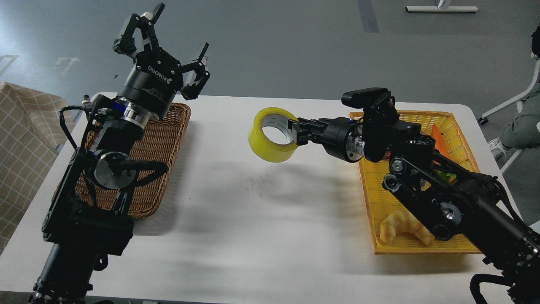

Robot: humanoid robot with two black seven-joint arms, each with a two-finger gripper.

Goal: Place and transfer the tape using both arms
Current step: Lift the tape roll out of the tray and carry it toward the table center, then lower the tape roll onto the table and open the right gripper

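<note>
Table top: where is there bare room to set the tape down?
Bare table runs between the brown basket and the yellow basket, below the tape. The yellow basket is crowded: croissant, an orange item, right arm over it.

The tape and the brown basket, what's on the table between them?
Nothing. In the head view, the white table is bare between the brown basket and the tape, which the right hand holds above the table.
</note>
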